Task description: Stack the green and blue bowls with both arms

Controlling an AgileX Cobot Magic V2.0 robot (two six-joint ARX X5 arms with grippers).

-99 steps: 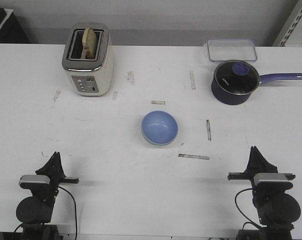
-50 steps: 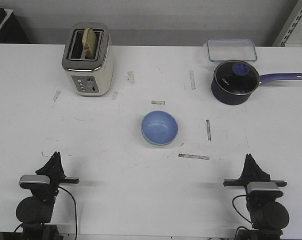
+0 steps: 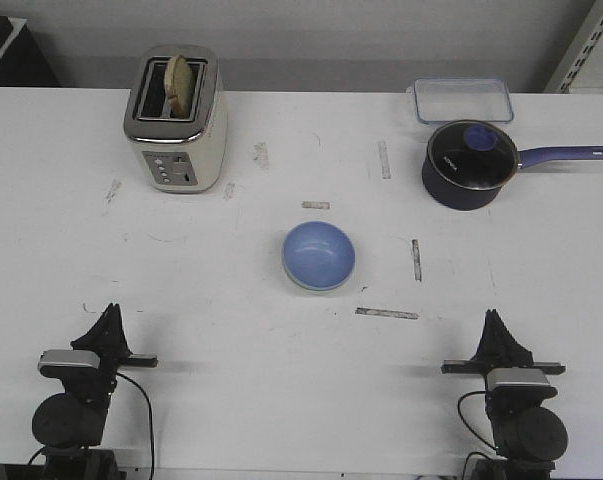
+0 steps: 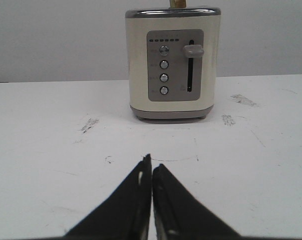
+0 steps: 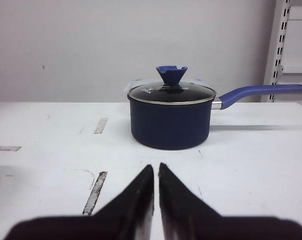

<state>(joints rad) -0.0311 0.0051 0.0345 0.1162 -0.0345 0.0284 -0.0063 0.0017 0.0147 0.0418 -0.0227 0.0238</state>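
At the worktop's [image 3: 231, 330] middle the blue bowl [image 3: 319, 254] sits nested in the green bowl [image 3: 303, 283]. Near its front edge, my left gripper [image 4: 151, 172] and right gripper [image 5: 155, 179] have jaws closed, holding nothing.

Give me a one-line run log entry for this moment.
blue bowl nested in green bowl, table centre | left gripper shut, empty, near edge | right gripper shut, empty, near edge | stack done
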